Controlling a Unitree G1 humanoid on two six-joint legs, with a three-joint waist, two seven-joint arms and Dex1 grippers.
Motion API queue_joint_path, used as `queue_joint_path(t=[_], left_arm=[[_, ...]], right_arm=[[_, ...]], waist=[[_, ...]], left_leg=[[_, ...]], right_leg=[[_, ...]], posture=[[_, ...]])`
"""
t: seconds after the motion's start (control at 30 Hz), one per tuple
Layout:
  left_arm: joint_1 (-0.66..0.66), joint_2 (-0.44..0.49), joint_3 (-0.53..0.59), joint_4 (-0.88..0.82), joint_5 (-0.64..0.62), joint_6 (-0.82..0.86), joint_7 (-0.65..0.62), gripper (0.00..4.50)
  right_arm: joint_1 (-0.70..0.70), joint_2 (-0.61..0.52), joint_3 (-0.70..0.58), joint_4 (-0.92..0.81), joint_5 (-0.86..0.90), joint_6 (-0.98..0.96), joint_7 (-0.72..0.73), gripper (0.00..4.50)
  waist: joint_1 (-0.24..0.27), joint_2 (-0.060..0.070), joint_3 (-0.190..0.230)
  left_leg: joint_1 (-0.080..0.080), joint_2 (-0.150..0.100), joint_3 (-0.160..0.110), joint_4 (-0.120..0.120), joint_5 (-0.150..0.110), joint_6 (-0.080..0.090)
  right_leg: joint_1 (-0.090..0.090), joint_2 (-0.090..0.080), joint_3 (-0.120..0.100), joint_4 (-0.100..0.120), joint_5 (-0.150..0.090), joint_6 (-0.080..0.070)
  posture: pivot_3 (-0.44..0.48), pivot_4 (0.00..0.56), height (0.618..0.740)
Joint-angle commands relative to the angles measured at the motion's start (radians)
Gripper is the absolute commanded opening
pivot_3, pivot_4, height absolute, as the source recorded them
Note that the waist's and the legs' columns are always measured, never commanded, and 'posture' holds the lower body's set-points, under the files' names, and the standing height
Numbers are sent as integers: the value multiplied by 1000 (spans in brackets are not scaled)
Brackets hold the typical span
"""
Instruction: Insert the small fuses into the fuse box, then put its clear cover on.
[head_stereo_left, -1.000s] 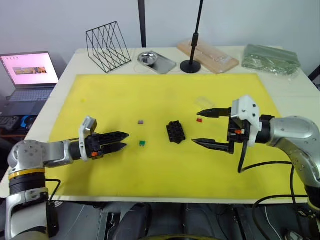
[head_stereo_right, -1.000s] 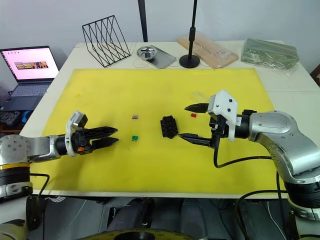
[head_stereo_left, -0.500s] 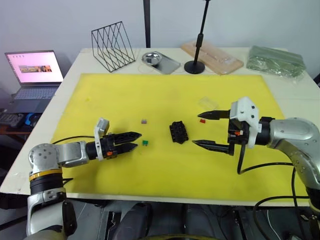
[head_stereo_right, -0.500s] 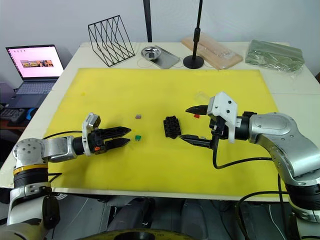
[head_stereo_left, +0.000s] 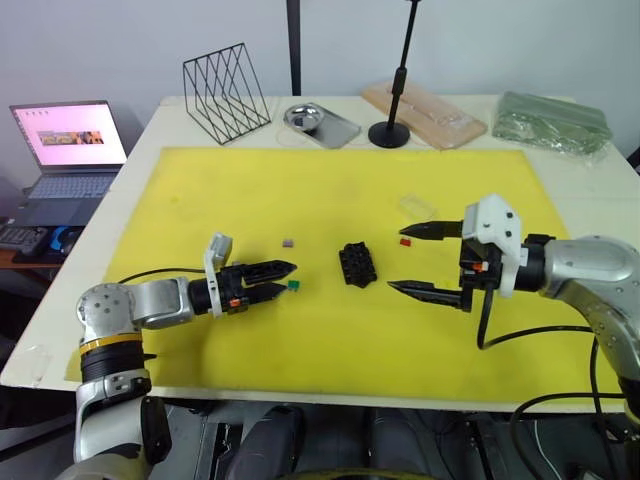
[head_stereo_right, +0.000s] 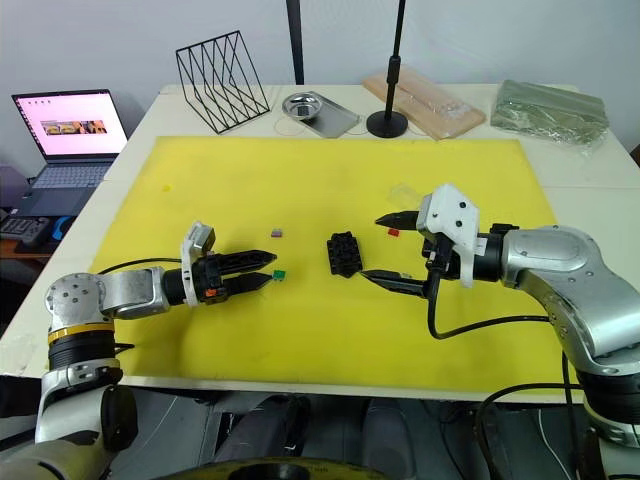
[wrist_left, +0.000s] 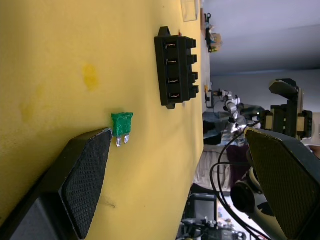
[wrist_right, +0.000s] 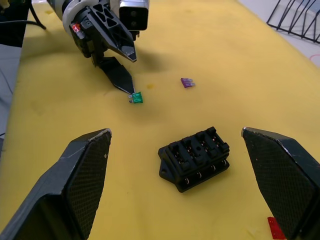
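My left gripper (head_stereo_left: 283, 279), fingers spread, reaches the green fuse (wrist_left: 122, 124) first, which I must pinch and carry to the fuse box (head_stereo_left: 354, 264), right gripper (head_stereo_left: 415, 262) wide open.

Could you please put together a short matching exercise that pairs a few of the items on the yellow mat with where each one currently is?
Things:
1. green fuse
2. red fuse
3. fuse box
4. clear cover

Places:
A. mid-mat, between the two grippers
B. at the left gripper's fingertips
C. beyond the right gripper, farther from the robot than the red fuse
D. beside the tip of the right gripper's far finger

Pairs: 1-B, 2-D, 3-A, 4-C
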Motion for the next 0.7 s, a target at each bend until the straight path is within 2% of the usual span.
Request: queue_joint_path(t=[0.03,0.23,0.7], left_arm=[[26,-11,-11,-3,30,7,17,4500],[39,-25,-19,-1,32,11,-9,4500],[51,-66,-66,4,142,-43,-68,4500]], right_arm=[[-5,-10,-36,-42,16,-2,-9,4454],[-18,-10,-27,-37,19,0,-14,4454],[-33,-12,-19,-16,5,-11,-5,4454]], waist=[[0,0,0],[0,0,0],[25,2,-1]], left_leg=[[0,0,0,0,0,0],[0,0,1,0,0,0],[1,0,3,0,-1,1]], right_leg=[[0,0,0,0,0,0],[0,0,0,-1,0,0],[2,-1,0,-2,0,0]], posture=[[0,150,740],[0,150,740],[0,150,740]])
